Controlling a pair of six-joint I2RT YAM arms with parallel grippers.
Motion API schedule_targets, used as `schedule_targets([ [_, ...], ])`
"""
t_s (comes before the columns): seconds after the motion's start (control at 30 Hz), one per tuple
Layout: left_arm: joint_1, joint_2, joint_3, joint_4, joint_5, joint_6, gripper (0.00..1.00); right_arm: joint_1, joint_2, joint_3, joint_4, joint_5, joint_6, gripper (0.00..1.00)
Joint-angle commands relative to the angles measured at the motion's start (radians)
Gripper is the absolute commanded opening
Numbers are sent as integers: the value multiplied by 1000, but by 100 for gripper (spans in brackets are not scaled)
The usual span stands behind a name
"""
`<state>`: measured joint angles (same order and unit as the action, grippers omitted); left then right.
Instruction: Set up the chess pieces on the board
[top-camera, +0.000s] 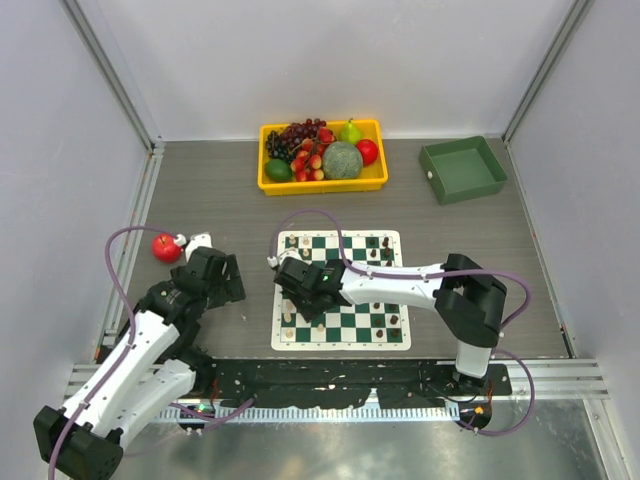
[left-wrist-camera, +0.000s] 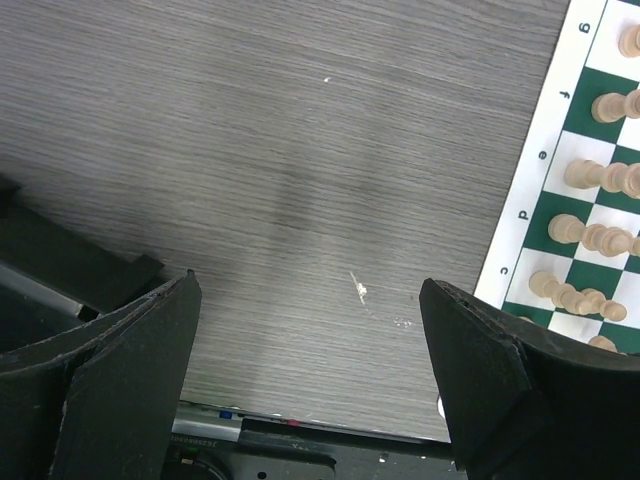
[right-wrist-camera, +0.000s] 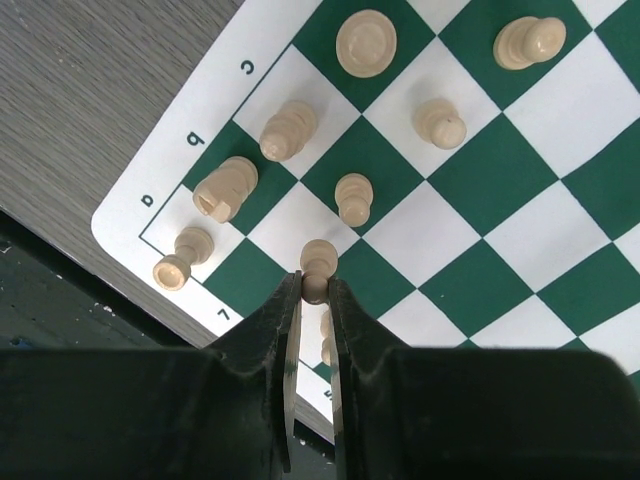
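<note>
The right gripper (right-wrist-camera: 315, 287), fingers closed, pinches a cream pawn (right-wrist-camera: 319, 258) by the near-left corner of the board (right-wrist-camera: 470, 170), other cream pieces (right-wrist-camera: 288, 130) just beyond; the left gripper (left-wrist-camera: 310, 300) hangs open over the table (left-wrist-camera: 250, 150), left of the board

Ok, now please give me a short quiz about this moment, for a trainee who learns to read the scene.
1. True or false: the left gripper is shut on a dark piece.
2. What does the right gripper hold? A. a light chess piece B. a spoon C. nothing
3. Fill the gap: the fruit lies in the ____ tray.

Key
1. False. Its jaws stand open over the bare table.
2. A.
3. yellow
</note>
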<state>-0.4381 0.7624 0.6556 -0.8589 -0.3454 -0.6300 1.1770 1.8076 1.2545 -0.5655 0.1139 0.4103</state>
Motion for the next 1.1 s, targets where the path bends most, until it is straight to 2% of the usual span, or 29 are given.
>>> schedule_targets([
  [0.0, 4, -25, 10, -14, -58, -34, 99, 7, 16, 48, 29, 9, -18, 20],
  [0.67, 6, -103, 24, -84, -165, -109, 99, 9, 56, 68, 10, -34, -28, 21],
  [1.07, 6, -100, 22, -89, -167, -108, 99, 9, 64, 74, 6, -42, -31, 25],
])
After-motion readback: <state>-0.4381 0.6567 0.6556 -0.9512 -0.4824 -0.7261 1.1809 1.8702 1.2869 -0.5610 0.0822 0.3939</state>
